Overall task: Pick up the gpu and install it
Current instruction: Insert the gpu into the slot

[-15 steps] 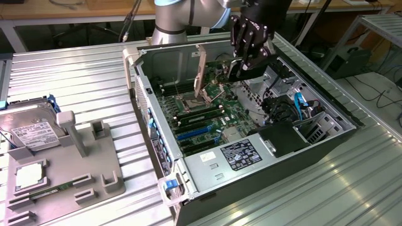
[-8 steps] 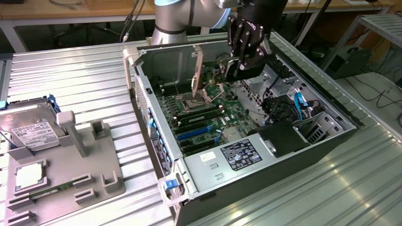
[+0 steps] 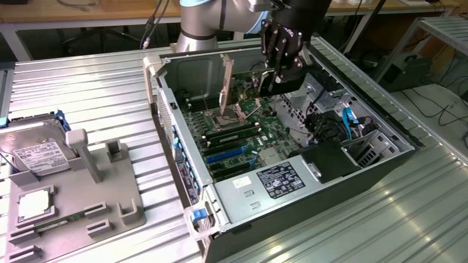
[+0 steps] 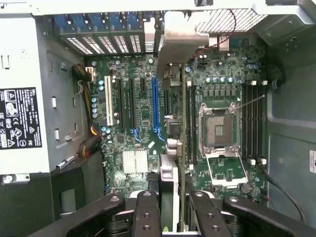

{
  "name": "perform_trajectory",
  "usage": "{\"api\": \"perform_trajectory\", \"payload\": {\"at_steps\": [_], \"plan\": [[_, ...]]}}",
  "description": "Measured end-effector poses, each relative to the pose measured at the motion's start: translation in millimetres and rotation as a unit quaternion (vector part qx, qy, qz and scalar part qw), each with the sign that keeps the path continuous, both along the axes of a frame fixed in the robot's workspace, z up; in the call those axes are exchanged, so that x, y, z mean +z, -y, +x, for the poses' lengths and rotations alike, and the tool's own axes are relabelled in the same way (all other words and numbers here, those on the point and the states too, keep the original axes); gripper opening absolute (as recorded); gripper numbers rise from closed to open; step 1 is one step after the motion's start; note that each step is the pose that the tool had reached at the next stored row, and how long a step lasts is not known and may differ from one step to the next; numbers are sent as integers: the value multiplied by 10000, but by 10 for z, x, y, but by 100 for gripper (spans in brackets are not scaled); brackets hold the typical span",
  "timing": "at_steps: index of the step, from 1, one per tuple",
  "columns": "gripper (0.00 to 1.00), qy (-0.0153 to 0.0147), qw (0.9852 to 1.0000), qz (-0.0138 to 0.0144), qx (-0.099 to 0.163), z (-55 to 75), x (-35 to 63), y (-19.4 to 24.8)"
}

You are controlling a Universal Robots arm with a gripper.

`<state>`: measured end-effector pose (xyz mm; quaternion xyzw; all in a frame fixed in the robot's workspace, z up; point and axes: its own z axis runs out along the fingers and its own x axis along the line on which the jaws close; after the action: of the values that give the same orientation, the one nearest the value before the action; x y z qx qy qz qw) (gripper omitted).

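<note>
The gripper (image 3: 277, 82), jaws narrowed onto the gpu (image 3: 227, 82), holds the thin black card edge-on over the open metal computer case (image 3: 165, 109), near its far edge. The card's flat silver bracket stands upright. The green motherboard (image 4: 143, 123) and its long slots lie exposed below.

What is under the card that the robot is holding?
Under the gpu, held upright by the fingers, lies the green motherboard with its blue slot and empty processor socket. The strip of board right beneath the card is covered.
</note>
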<state>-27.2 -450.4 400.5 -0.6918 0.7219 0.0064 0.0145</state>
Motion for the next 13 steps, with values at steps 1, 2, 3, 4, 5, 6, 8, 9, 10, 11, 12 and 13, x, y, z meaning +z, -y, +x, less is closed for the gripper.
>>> {"api": "perform_trajectory", "payload": {"at_steps": [1,2,3,4,5,6,8,9,10,11,12,13], "plan": [[28,0,10000,0,0,-9,-2,0],[28,0,10000,0,0,-14,-4,0],[28,0,10000,0,0,-21,-6,0],[28,0,10000,0,0,-29,-9,0],[28,0,10000,0,0,-34,-11,0],[28,0,10000,0,0,-40,-14,0],[28,-2,10000,1,0,-49,-22,0],[28,-4,10000,0,0,-53,-25,0],[28,-9,10000,1,0,-55,-29,0],[28,-18,10000,1,1,-57,-33,0],[28,-32,10000,0,1,-60,-38,0],[28,-44,10000,0,0,-62,-43,0]]}}
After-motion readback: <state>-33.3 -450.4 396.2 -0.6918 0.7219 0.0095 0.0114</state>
